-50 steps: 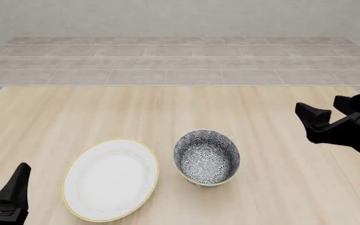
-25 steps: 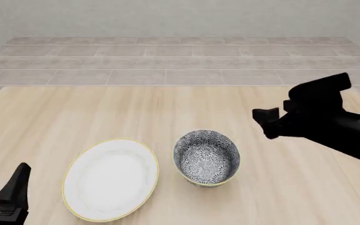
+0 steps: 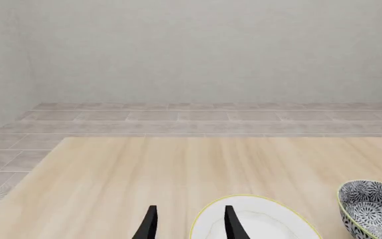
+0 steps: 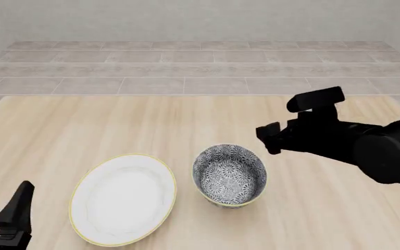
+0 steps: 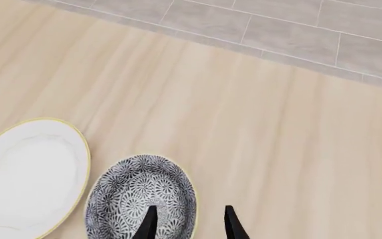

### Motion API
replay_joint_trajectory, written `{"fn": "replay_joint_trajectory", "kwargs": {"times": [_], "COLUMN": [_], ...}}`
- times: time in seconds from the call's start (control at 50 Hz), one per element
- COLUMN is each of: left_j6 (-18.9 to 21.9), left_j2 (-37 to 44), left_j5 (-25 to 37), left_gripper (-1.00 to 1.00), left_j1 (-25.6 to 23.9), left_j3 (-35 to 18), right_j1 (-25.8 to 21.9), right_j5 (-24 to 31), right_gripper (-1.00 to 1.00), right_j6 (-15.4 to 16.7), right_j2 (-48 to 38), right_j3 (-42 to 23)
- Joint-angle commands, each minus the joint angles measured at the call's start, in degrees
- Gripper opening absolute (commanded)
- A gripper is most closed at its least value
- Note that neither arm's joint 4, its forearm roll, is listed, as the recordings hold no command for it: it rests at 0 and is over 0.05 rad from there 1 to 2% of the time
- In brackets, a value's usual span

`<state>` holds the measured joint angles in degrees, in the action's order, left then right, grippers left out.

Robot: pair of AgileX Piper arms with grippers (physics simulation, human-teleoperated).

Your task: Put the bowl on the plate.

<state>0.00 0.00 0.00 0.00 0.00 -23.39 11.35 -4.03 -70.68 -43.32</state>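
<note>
The right gripper, fingers spread, hovers over the patterned bowl, apparently approaching; next it must descend and clamp the rim.

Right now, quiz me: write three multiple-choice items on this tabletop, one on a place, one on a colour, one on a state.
1. In the front view, where does the bowl stand relative to the plate?
A. on it
B. to its right, on the table
C. behind it

2. What colour is the plate's thin rim?
A. yellow
B. red
C. blue

3. What does the right end effector hold?
A. the bowl
B. the plate
C. nothing

Answers: 1 B, a strip of wood shows between them; 2 A, a yellow line edges the white; 3 C, its fingers are parted above the bowl's rim, gripping nothing.
</note>
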Motion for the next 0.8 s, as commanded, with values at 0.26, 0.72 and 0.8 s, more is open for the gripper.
{"fn": "replay_joint_trajectory", "kwargs": {"times": [0.26,0.72,0.8], "left_j6": [0.00,0.00,0.00], "left_j2": [0.00,0.00,0.00], "left_j5": [0.00,0.00,0.00], "left_gripper": [1.00,1.00,1.00], "left_j1": [0.00,0.00,0.00], "left_j3": [0.00,0.00,0.00], "right_j1": [-2.19,-1.85,-1.54], "right_j5": [-1.85,-5.09,-5.24], "right_gripper": [1.00,1.00,1.00], "right_j6": [-1.79,-1.44,-0.99], "right_j2": [-8.44,-14.44,-14.33], "right_j3": [-1.41,-0.46,-0.36]}}
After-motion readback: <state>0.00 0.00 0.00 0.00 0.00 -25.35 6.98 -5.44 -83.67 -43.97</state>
